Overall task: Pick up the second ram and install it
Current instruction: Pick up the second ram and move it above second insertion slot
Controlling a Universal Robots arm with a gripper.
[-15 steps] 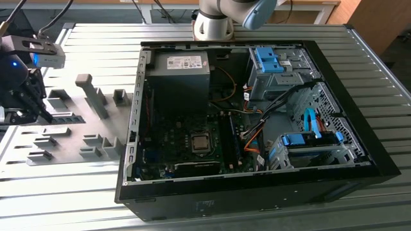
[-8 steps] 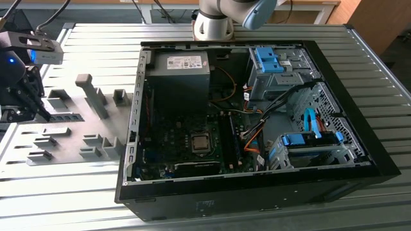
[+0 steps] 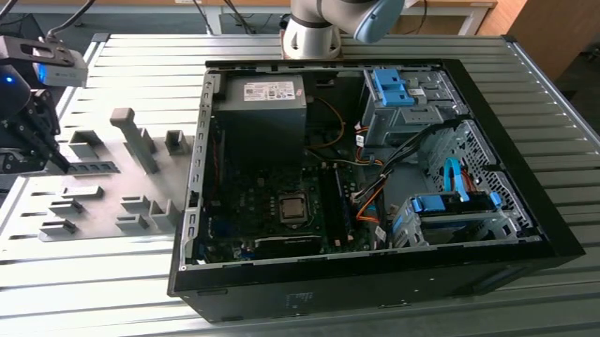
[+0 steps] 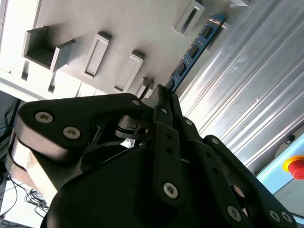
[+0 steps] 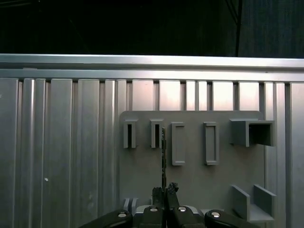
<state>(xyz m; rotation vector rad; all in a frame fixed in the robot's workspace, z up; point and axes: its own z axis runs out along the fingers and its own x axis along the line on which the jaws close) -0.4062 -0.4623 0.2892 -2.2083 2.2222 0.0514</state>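
Note:
The second ram is a thin blue board with black chips, and my gripper is shut on one end of it. In the exterior view the gripper is at the far left, with the ram sticking out level towards the exterior view's right, just above the grey holder plate. In the first wrist view the ram is edge-on, running out from the gripper past the holder slots. I cannot tell whether the ram touches the plate.
An open black computer case lies on the slatted metal table, with the motherboard and memory slots exposed. Grey holder blocks stand on the plate. The arm's base is behind the case. A red button sits off the table.

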